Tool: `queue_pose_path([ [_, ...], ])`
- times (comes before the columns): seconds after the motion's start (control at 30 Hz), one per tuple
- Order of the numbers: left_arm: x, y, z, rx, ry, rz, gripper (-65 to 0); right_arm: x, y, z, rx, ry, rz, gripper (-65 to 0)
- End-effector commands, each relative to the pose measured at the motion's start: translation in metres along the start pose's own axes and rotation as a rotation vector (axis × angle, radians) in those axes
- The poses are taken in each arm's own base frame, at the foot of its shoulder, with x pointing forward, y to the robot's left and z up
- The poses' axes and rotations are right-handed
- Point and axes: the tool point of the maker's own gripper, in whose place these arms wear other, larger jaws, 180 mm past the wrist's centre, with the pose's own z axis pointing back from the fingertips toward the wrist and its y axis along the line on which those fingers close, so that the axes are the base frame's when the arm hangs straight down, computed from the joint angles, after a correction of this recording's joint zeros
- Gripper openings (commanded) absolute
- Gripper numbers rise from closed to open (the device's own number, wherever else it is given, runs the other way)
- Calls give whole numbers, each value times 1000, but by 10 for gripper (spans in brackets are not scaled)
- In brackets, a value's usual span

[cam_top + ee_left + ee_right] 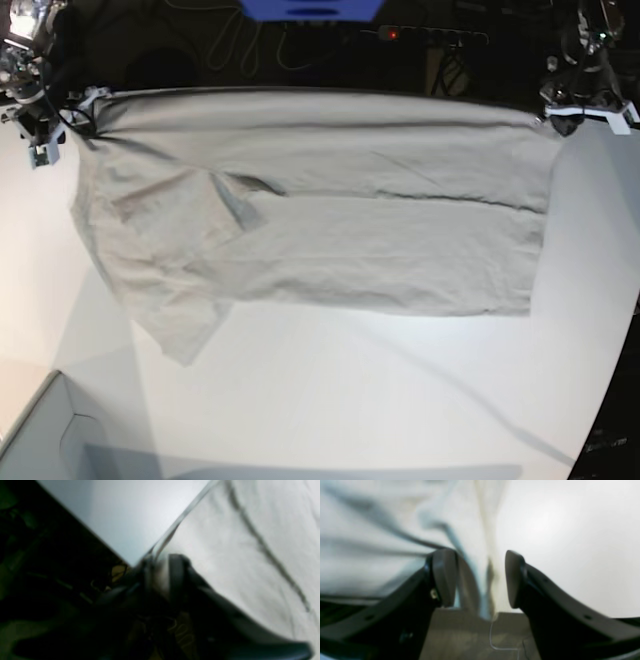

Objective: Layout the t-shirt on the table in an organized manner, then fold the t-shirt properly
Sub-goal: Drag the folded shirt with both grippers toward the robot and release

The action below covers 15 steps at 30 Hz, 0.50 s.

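Note:
The light grey-beige t-shirt (pixel 330 220) lies spread across the far half of the white table (pixel 350 400), its long edge along the far rim and one sleeve toward the left front. My right gripper (pixel 478 578) is open at the shirt's far-left corner (pixel 60 115). The shirt's edge (pixel 382 530) hangs loose between its fingers (pixel 443 577) over the table (pixel 570 542) rim. My left gripper (pixel 160 571) is at the far-right corner (pixel 560 112). The view is blurred, and its jaws stand slightly apart around a strip of the t-shirt (pixel 237 555) beside the table (pixel 130 512) edge.
A pale box corner (pixel 50 430) juts in at the front left. Beyond the far rim are dark floor, a blue object (pixel 310 10) and a power strip (pixel 420 35) with cables. White tabletop shows in front of the shirt.

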Motion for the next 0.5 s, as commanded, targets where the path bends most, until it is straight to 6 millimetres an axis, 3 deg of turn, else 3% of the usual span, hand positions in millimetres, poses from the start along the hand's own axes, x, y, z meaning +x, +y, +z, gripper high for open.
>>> queue_pose_path([
  [0.0,11,-2,3,-11,-34,-16,-464,13,-15,5,-33,-41,5,-332],
  [0.13,11,-2,3,-7,-37,-16,-316,16,-24,7,-59,-49,-9,-331],
  [0.47,24,-10,-2,-25,-69,-2,-309,20,-28,8,-70,-61,-14,-331],
])
